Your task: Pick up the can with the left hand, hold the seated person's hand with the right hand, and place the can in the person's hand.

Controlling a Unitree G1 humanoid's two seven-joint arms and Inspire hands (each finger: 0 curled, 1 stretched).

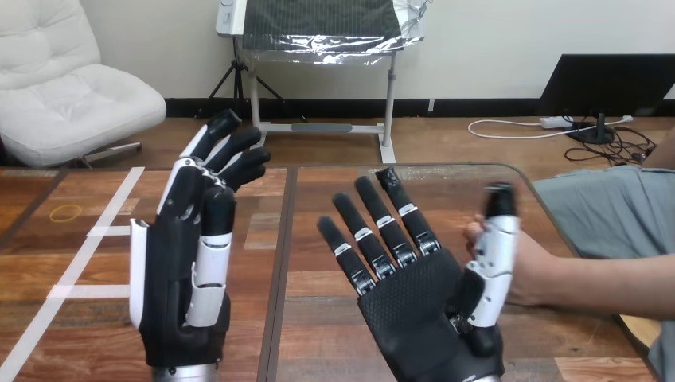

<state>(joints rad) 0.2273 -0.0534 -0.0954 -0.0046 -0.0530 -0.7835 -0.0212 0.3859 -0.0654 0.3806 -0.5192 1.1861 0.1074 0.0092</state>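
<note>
The person's hand (535, 269) lies by the table's (318, 195) right edge, just right of the spread, palm-up right hand (414, 296), whose thumb stands against it; the empty left hand (171, 270), fingers relaxed, is farther.

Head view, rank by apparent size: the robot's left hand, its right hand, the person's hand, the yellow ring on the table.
Largest: right hand and left hand, which look alike and are both near the camera, so unranked.
Next: person's hand, partly hidden behind the right hand's thumb.
Smallest by far: yellow ring.
</note>
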